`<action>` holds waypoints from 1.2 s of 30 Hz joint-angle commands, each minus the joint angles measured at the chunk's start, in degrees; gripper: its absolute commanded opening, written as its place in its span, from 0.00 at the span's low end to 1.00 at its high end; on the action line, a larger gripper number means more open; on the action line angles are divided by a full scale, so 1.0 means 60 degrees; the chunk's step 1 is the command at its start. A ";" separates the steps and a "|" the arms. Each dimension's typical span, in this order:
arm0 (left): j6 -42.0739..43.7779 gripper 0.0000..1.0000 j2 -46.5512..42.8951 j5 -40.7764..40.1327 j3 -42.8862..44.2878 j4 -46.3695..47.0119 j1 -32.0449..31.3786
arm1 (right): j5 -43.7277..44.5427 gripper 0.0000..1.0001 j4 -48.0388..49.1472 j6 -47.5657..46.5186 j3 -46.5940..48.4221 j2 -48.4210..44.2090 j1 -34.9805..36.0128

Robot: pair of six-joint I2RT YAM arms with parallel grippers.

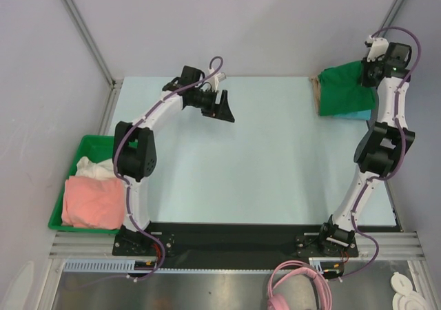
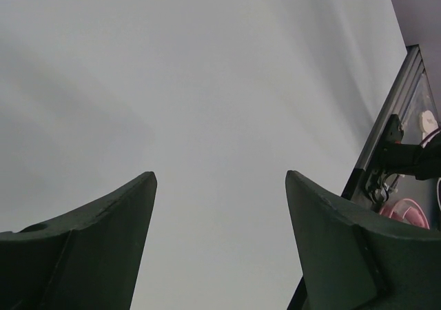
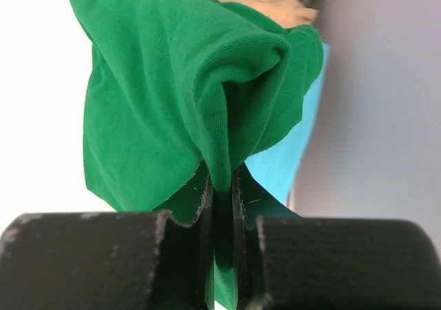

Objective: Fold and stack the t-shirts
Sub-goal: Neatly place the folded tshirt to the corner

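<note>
inside tray [image 1: 91, 145]: one pink t-shirt [image 1: 91, 201], one white t-shirt [image 1: 93, 167]

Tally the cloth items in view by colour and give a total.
dark green t-shirt: 1
turquoise t-shirt: 1
salmon-pink t-shirt: 1
white t-shirt: 1
tan cloth, mostly hidden: 1
Total: 5

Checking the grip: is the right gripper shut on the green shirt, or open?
Shut on it: the right gripper pinches a bunched fold of the dark green t-shirt.
</note>
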 commanded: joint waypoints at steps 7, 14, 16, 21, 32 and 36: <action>0.0361 0.82 -0.0321 -0.0090 0.0555 0.0004 -0.0374 | -0.0071 0.00 0.0427 0.0112 0.0712 -0.0764 -0.0232; 0.0405 0.82 -0.0262 -0.0149 0.0511 -0.0069 -0.0550 | 0.0339 0.00 0.0632 0.0128 0.1049 0.0100 -0.0217; 0.0419 0.82 -0.0291 -0.0163 0.0467 -0.0099 -0.0550 | 0.0719 0.00 0.0749 0.0054 0.1035 0.0334 -0.0246; 0.0507 0.82 -0.0335 -0.0339 0.0438 -0.0157 -0.0565 | 0.1057 0.02 0.0940 0.0039 0.1034 0.0701 -0.0349; 0.0610 0.83 -0.0292 -0.0661 0.0423 -0.0260 -0.0740 | 0.2434 0.27 0.1950 -0.0122 0.1503 0.1580 -0.0072; 0.0610 0.83 -0.0262 -0.0735 0.0452 -0.0231 -0.0858 | 0.3444 0.56 0.2317 -0.0210 0.1430 0.1377 0.0134</action>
